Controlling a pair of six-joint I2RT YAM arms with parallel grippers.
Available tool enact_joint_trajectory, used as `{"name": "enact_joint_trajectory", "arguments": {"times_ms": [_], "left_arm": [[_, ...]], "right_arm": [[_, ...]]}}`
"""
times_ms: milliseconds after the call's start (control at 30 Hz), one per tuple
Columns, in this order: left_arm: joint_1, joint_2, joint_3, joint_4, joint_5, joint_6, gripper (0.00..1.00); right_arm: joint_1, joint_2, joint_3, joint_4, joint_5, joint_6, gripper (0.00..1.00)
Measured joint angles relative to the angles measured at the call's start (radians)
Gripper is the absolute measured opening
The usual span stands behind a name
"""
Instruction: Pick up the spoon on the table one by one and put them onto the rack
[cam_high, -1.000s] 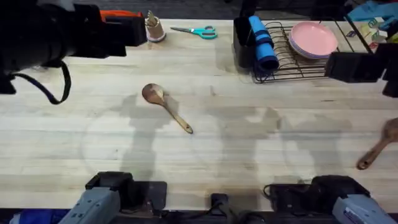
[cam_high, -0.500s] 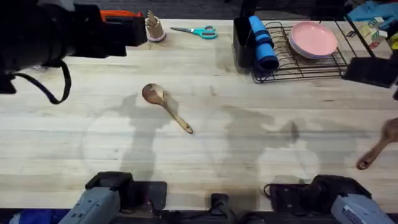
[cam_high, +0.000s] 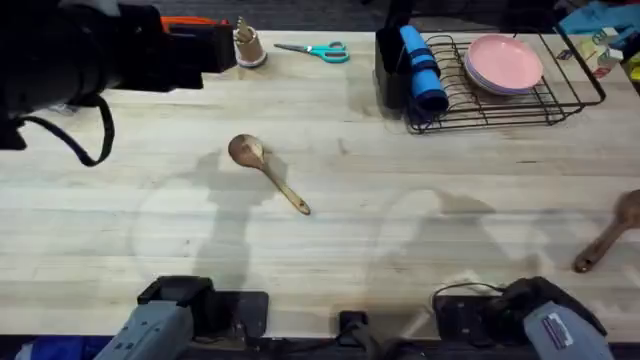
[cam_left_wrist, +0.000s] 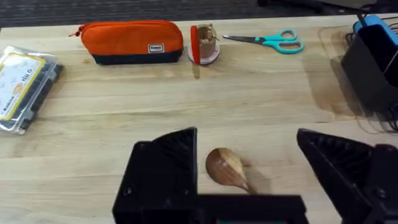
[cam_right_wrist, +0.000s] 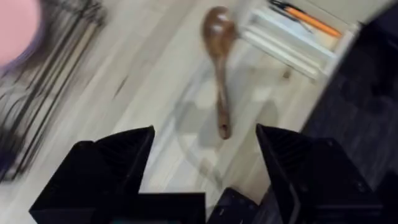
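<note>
High above the bench (cam_high: 420, 250), left pincer (cam_left_wrist: 245, 171) spread wide, empty, clear of a spoon (cam_left_wrist: 227, 169). Right pincer (cam_right_wrist: 205, 162) likewise spread, empty; second spoon (cam_high: 606, 243) cut off at overhead edge.

The wide pale plank table (cam_high: 420, 160) carries a light-brown wooden spoon (cam_left_wrist: 229, 169) lying flat well below the left claw's (cam_left_wrist: 249, 168) spread fingers. Beyond the claw lie an orange pencil case (cam_left_wrist: 132, 41), teal-handled scissors (cam_left_wrist: 268, 41) and a black wire dish rack (cam_high: 500, 90). A second wooden spoon (cam_right_wrist: 217, 68) lies ahead of the right claw (cam_right_wrist: 205, 168).
</note>
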Motion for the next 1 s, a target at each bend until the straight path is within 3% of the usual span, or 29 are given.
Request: {"name": "enact_joint_trajectory", "arguments": {"times_ms": [267,833,1000], "left_arm": [[0.0,0.0,0.0,0.01,0.0,0.0,0.993],[0.0,0.0,0.0,0.012,0.0,0.0,0.993],[0.0,0.0,0.0,0.012,0.0,0.0,0.993]], "right_arm": [[-0.218,0.0,0.0,-0.003,0.001,0.004,0.995],[-0.232,0.111,0.002,0.006,0.0,0.053,0.996],[-0.232,0.208,0.002,0.005,0.0,0.095,0.996]]}}
